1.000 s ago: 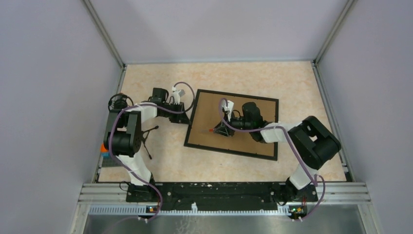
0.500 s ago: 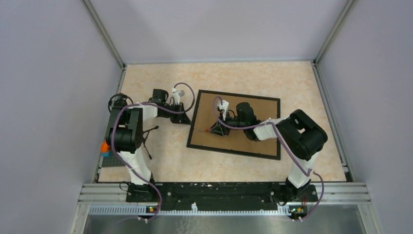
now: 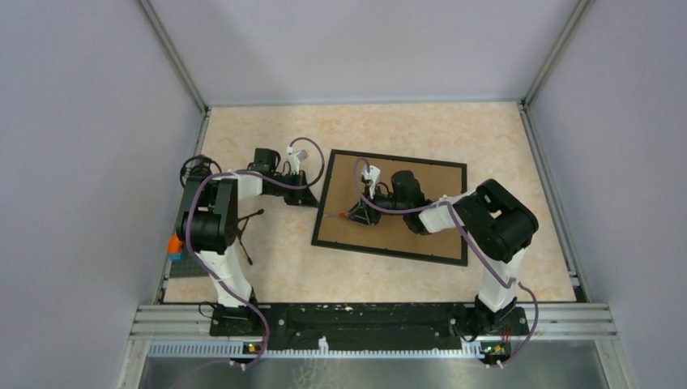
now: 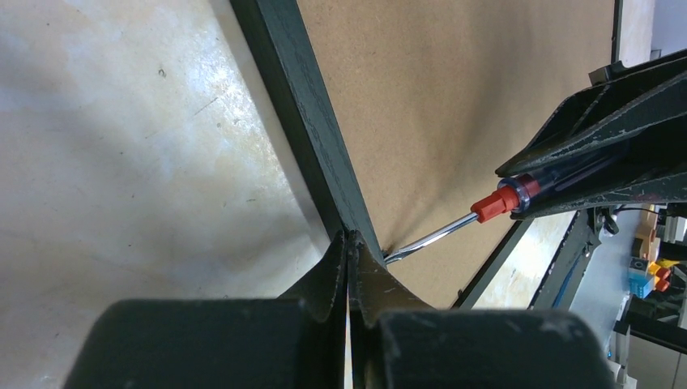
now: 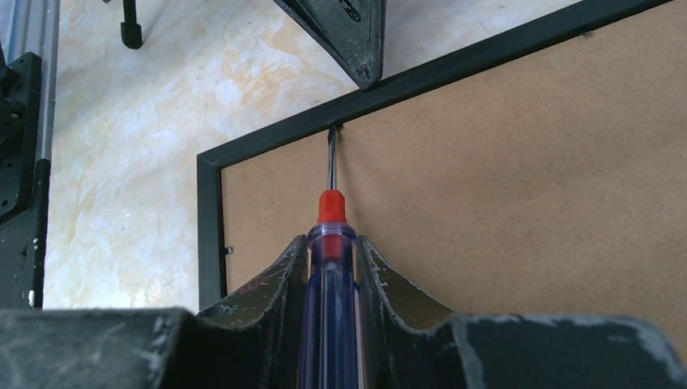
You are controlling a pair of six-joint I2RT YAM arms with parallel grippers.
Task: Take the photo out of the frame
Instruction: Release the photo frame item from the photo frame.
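Pale marbled tabletop [image 3: 364,126] runs between plain grey walls, and the frame [image 3: 421,160] lies flat at its middle, back upward. All I see of it is the brown backing board [image 5: 526,162] inside the black rail. The photo must be under that board; it does not show in any view.

What matters is the frame's left rail. My right gripper [image 5: 332,243] hangs over the board with its jaws partly closed around a screwdriver [image 4: 518,193], clamped on the blue handle. The shaft runs roughly along the frame's long axis, straight at that rail. Its tip sits at the rail's inner edge, where board meets rail — at what looks like a small retaining tab, though it is too small to be sure.

My left gripper [image 4: 350,243] comes at the same rail from outside the frame. Its jaws are fully closed with nothing between them, and the tips rest on the rail directly across from the screwdriver tip.

So the right arm is the one over the board. I judge the next move to be a pry or turn at that tab — with the left bracing the rail against it.
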